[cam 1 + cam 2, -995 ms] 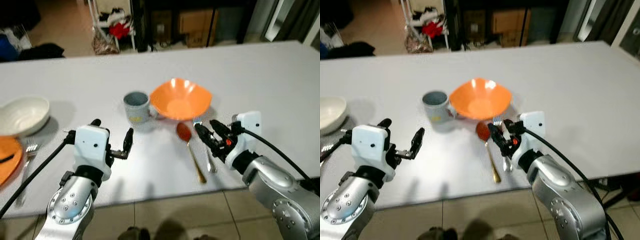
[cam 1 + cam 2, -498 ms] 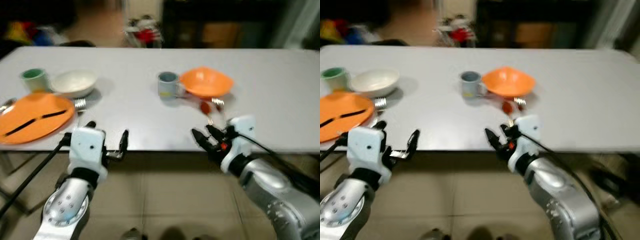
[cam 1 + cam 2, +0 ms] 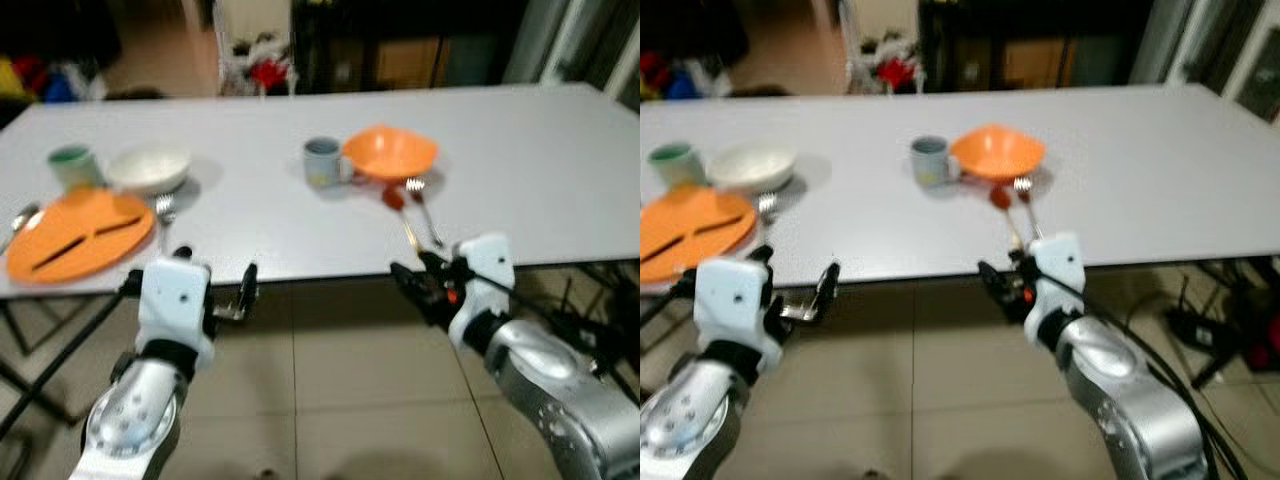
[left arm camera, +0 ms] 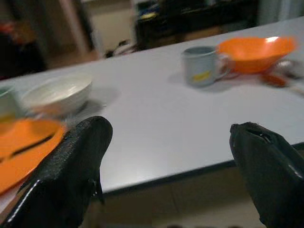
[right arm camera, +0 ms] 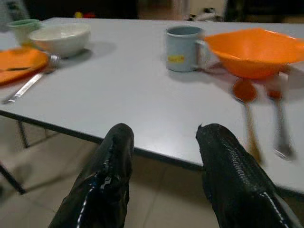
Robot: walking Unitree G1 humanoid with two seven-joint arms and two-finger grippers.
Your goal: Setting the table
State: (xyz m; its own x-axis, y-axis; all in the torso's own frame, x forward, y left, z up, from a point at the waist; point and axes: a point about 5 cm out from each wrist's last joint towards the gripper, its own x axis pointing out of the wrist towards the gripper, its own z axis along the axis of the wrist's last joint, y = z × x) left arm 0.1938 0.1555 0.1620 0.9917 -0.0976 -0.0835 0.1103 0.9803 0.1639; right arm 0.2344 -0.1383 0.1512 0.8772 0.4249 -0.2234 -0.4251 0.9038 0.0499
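Note:
On the white table (image 3: pixel 520 160) an orange bowl (image 3: pixel 390 152) sits beside a grey mug (image 3: pixel 321 162), with a red-headed spoon (image 3: pixel 397 205) and a fork (image 3: pixel 424 208) lying in front of them. At the left are a white bowl (image 3: pixel 148 170), a green cup (image 3: pixel 72 165) and an orange plate (image 3: pixel 82 232) with black chopsticks across it. My left gripper (image 3: pixel 215 270) and right gripper (image 3: pixel 420 280) hang open and empty off the table's near edge, over the floor. The right wrist view faces the mug (image 5: pixel 183 42) and bowl (image 5: pixel 254 51).
A second fork (image 3: pixel 165 212) lies beside the orange plate and a spoon (image 3: pixel 20 222) at its far left. Beige floor tiles (image 3: pixel 330 400) lie below me. Table legs (image 3: pixel 20 350) stand at the left, cables (image 3: pixel 590 320) at the right, dark furniture behind.
The whole view has drawn back from the table: the near edge is now beyond both grippers, which were over the tabletop a second ago. Both grippers stay open and empty.

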